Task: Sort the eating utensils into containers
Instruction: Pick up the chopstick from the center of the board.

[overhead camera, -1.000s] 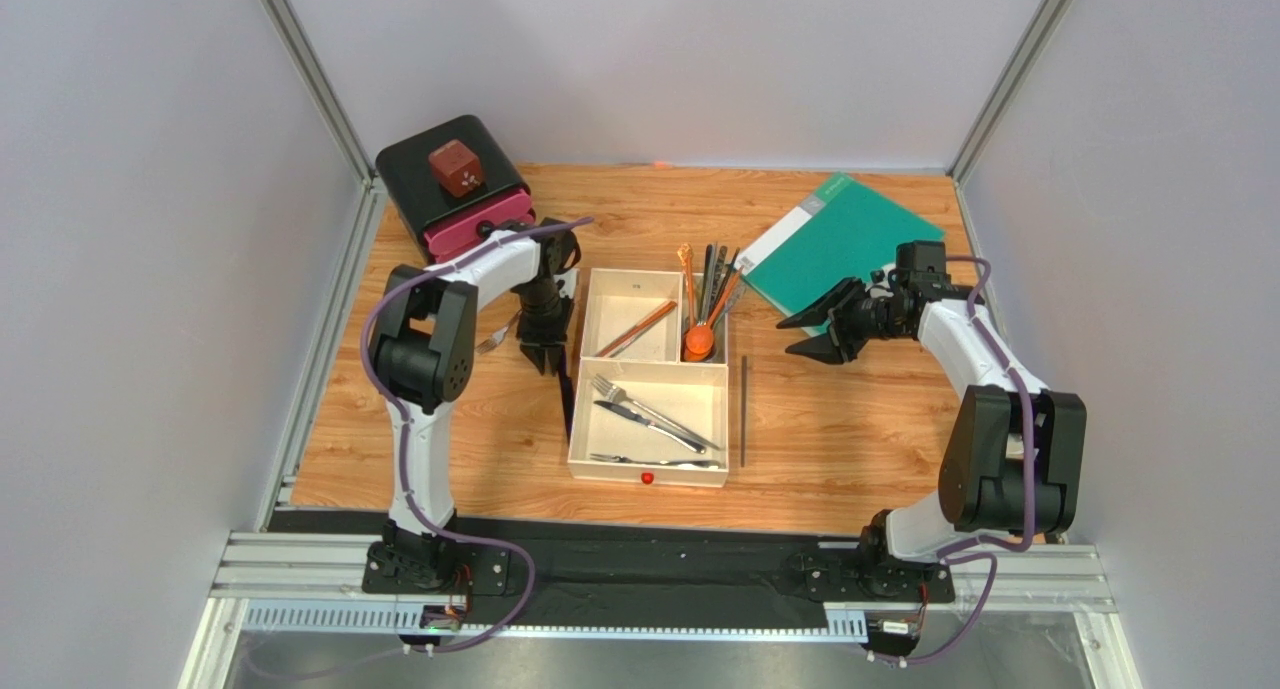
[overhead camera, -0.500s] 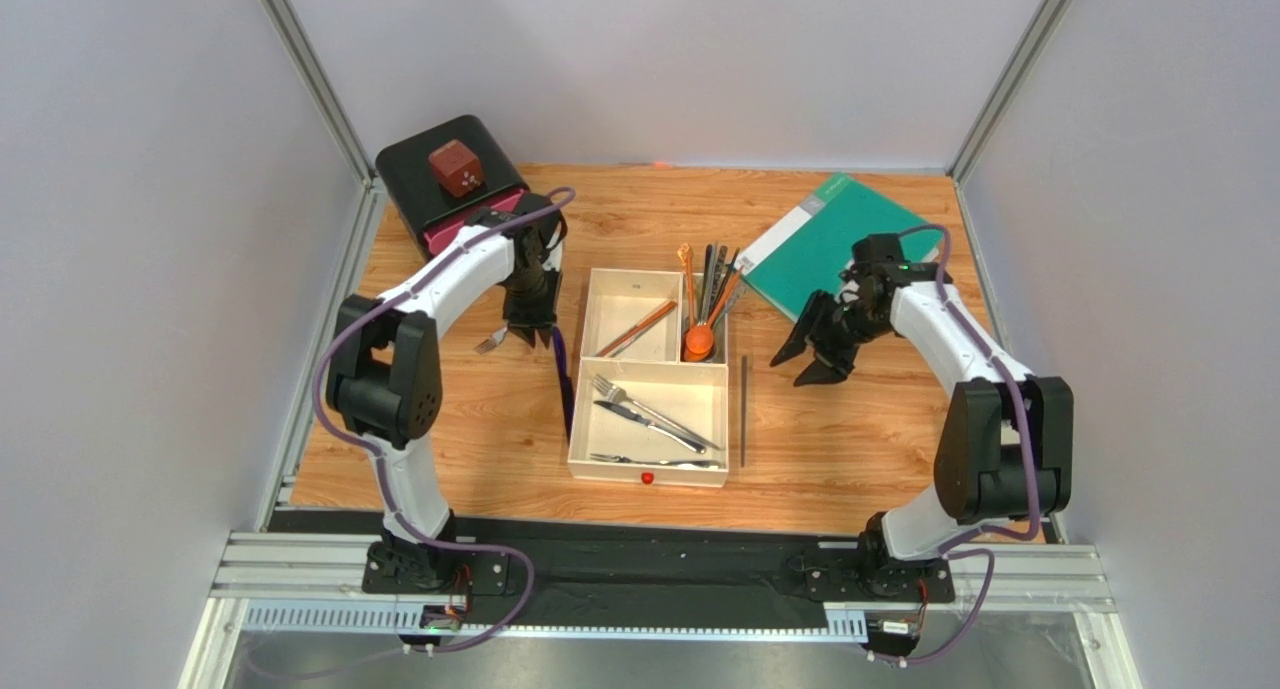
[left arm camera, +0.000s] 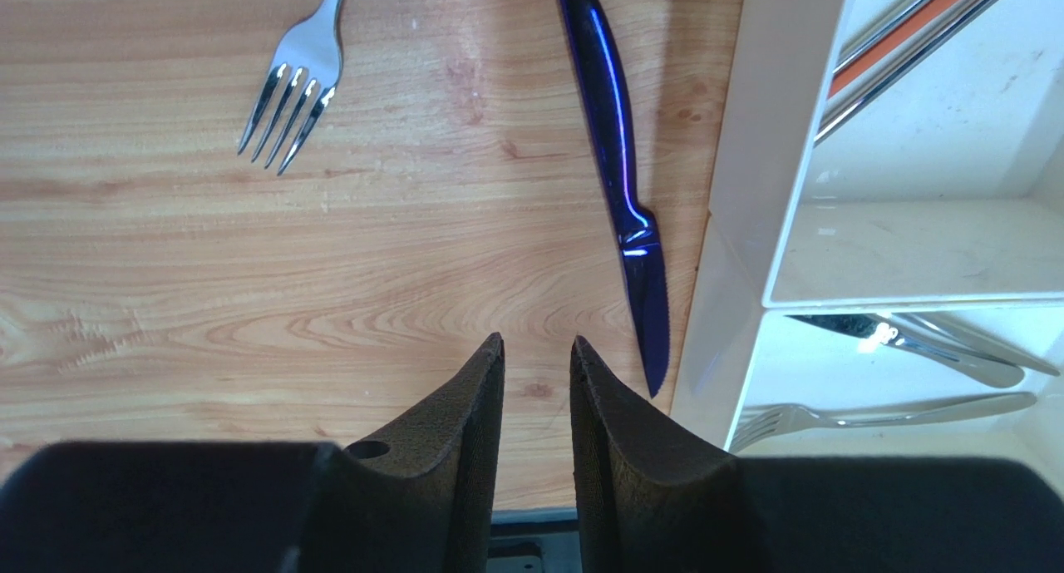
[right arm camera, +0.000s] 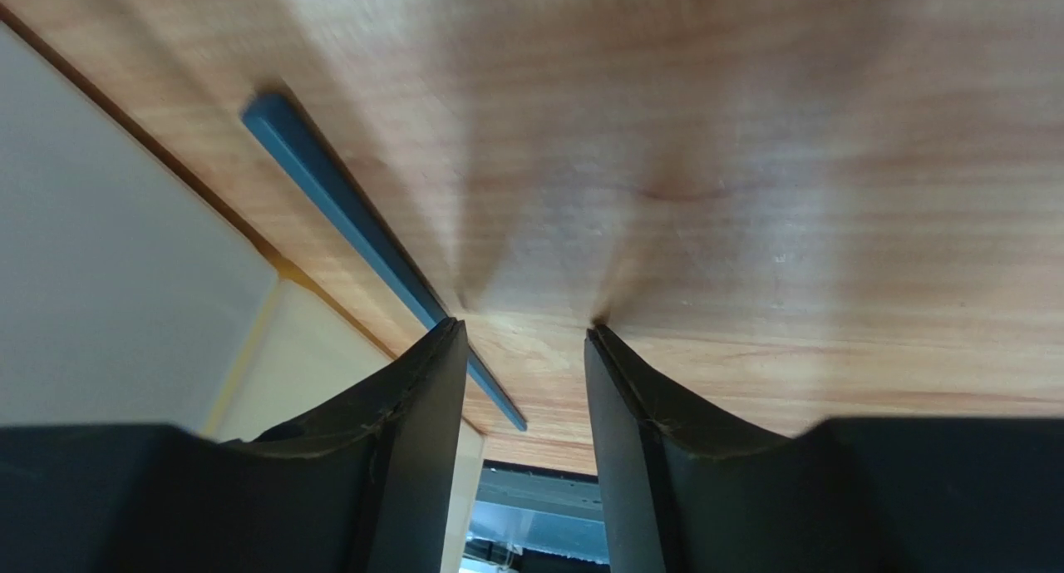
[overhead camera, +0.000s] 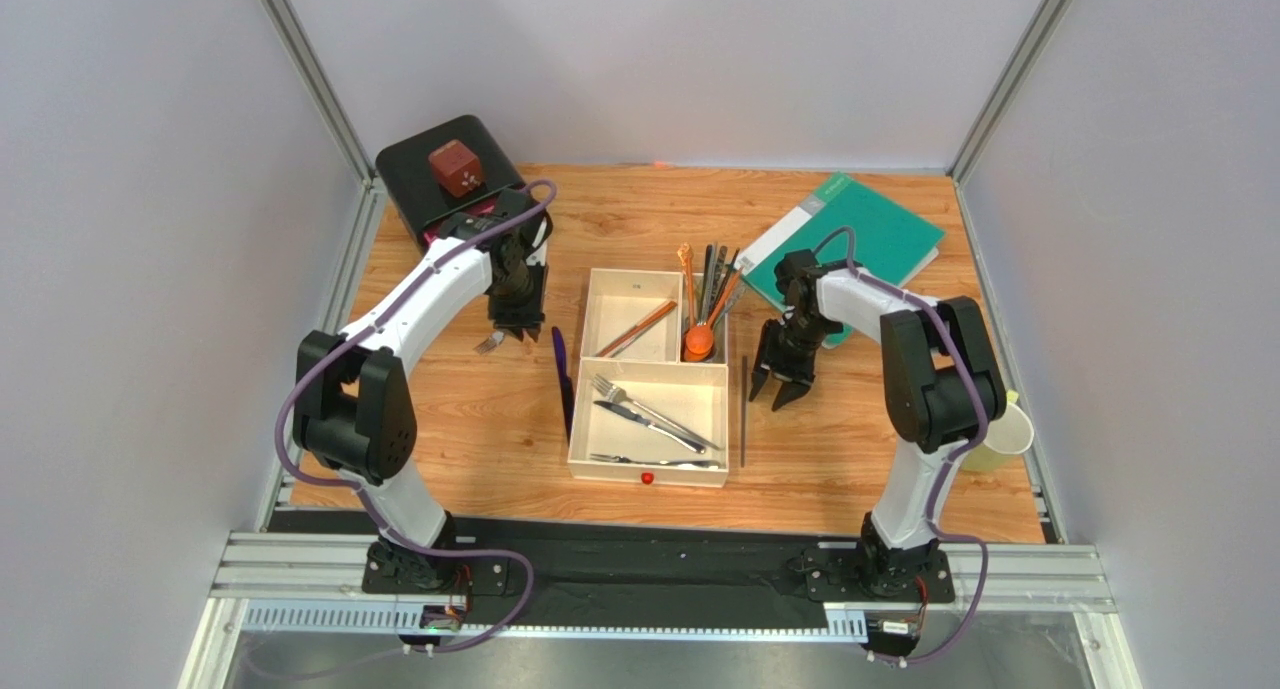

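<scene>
A cream-white tray (overhead camera: 576, 419) stands mid-table with a red dot on its front rim. Its large compartment holds silver forks and a knife (overhead camera: 646, 412). One small compartment holds copper utensils (overhead camera: 639, 329), the other an orange spoon and several more (overhead camera: 702, 311). A blue-purple knife (overhead camera: 562, 377) (left arm camera: 612, 161) and a silver fork (overhead camera: 492, 340) (left arm camera: 294, 80) lie on the wood left of the tray. My left gripper (overhead camera: 519, 317) (left arm camera: 537, 342) hovers above them, narrowly open and empty. A black chopstick (overhead camera: 742, 389) (right arm camera: 350, 211) lies right of the tray. My right gripper (overhead camera: 781, 385) (right arm camera: 525, 326) is open, its tips at the table beside the chopstick.
A black box with pink drawers (overhead camera: 436, 194) stands at the back left with a red-brown cube (overhead camera: 454, 166) on top. A green folder (overhead camera: 849, 239) lies at the back right. A pale yellow cup (overhead camera: 1004, 434) stands by the right arm. The tray wall (right arm camera: 113, 261) is close to my right gripper.
My right gripper turned and came down beside the black chopstick. My left gripper rose from the table.
</scene>
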`<action>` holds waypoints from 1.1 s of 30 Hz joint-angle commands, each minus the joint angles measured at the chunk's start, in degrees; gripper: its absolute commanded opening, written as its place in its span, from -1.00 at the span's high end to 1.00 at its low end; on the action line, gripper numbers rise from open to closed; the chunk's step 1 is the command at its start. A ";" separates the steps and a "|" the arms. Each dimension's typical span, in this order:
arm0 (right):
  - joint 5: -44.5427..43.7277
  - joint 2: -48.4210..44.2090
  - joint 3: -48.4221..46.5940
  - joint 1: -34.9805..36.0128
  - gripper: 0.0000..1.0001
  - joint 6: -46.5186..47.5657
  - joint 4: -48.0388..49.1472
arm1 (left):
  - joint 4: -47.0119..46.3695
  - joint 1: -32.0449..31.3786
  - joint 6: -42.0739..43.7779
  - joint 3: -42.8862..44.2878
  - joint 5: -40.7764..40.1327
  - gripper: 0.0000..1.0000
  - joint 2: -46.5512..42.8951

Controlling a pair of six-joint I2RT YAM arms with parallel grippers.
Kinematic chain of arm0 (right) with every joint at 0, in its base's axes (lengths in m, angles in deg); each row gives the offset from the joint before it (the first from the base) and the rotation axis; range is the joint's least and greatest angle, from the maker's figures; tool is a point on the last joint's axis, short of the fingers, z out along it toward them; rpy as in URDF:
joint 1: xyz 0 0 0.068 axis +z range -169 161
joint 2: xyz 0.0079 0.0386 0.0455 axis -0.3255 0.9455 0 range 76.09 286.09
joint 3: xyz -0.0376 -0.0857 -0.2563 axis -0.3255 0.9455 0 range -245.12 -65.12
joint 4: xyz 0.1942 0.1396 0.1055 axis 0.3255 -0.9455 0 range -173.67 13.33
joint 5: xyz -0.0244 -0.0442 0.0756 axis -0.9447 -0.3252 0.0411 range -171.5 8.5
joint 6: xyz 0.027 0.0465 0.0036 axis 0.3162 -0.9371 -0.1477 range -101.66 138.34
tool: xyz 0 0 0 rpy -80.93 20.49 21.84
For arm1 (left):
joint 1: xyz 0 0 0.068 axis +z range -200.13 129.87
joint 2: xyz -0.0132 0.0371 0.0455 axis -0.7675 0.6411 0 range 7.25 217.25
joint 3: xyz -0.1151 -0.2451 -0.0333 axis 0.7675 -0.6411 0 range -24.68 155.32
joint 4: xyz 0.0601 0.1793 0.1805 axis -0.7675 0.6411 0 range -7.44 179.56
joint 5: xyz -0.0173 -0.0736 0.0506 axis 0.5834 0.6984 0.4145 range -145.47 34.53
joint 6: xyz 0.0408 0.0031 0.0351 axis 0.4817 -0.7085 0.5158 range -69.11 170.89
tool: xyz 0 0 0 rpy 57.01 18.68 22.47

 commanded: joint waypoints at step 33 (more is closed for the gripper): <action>-12.20 -6.92 -3.99 5.93 1.00 2.27 -7.93 | -2.12 1.05 -0.86 -6.06 -2.79 0.35 -6.24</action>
